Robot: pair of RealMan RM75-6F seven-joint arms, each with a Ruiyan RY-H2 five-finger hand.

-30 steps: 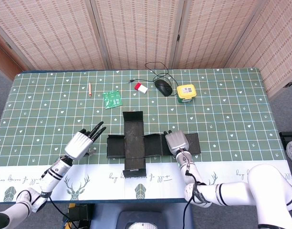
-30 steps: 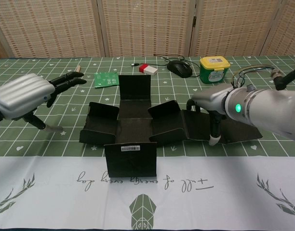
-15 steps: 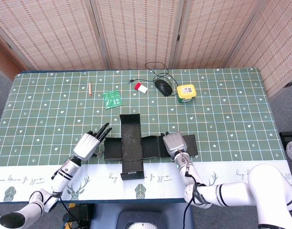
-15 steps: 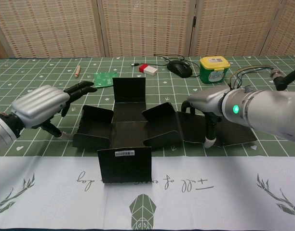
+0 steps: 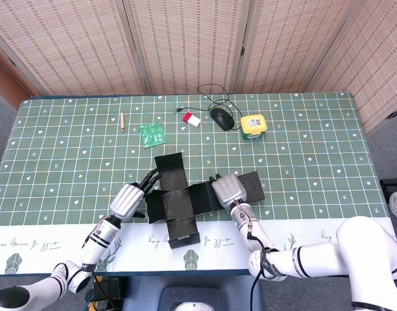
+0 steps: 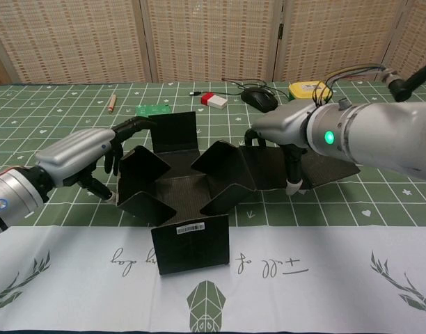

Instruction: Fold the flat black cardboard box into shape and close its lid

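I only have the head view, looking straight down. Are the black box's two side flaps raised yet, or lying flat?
Observer: The chest view shows both raised at a slant, not upright: the left flap and the right flap.
Operator: Where does the left hand meet the cardboard?
Observer: The left hand has its fingers at the left flap's top edge, beside the rear flap.
Operator: And the right hand?
Observer: The right hand has one finger pointing down onto the outer right panel, just to the right of the right flap.
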